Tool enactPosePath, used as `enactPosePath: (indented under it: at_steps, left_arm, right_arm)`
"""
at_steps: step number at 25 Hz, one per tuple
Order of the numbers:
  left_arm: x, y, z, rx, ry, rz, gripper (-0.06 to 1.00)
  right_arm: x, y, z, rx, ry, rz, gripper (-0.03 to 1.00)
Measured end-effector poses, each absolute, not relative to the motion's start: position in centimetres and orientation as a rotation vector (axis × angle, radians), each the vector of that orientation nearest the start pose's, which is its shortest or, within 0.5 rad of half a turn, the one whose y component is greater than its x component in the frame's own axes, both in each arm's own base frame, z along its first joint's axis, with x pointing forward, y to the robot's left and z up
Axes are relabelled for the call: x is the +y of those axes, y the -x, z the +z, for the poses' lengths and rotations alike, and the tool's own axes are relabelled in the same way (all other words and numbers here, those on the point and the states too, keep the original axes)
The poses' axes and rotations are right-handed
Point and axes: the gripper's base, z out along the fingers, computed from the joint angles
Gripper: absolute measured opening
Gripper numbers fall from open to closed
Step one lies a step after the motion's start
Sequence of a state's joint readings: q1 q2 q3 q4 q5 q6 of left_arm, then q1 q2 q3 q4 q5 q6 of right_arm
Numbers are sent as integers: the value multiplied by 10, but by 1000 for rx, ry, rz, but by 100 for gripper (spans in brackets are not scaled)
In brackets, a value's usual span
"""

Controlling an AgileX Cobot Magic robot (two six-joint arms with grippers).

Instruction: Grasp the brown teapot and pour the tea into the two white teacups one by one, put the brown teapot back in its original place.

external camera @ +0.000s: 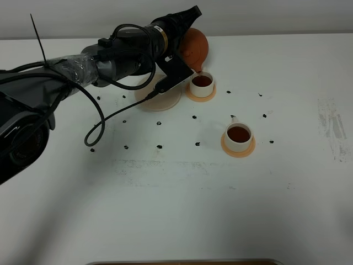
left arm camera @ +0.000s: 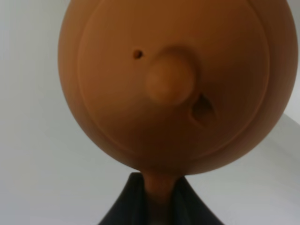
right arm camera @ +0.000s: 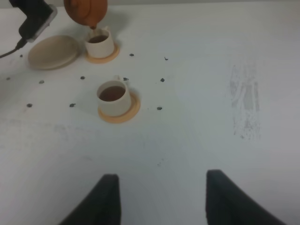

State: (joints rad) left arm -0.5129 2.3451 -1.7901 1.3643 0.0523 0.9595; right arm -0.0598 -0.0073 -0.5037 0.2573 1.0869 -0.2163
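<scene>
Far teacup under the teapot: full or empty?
Holds tea: dark liquid shows inside the far teacup; the brown teapot is tipped, spout over it.

overhead cam sits high, looking down on the whole white table (external camera: 176,210); left wrist cam is jammed right up against the brown teapot (left arm camera: 168,84), lid side filling the shot; right wrist cam hangs back low, facing across the table; it and the overhead both catch the two white teacups (right arm camera: 107,68) and the saucer (right arm camera: 52,51)
</scene>
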Motion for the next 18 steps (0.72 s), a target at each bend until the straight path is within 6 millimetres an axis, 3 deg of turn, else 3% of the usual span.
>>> enactPosePath:
  at_steps: [10,18]
  left_arm:
    - [-261,-472,163,391,-2228,1112,12]
    - [-260,-472,165,578,-2150,1023,12]
  right_arm:
    - [21,8,278,2027,177,135,44]
    - [21,8,278,2027,177,135,44]
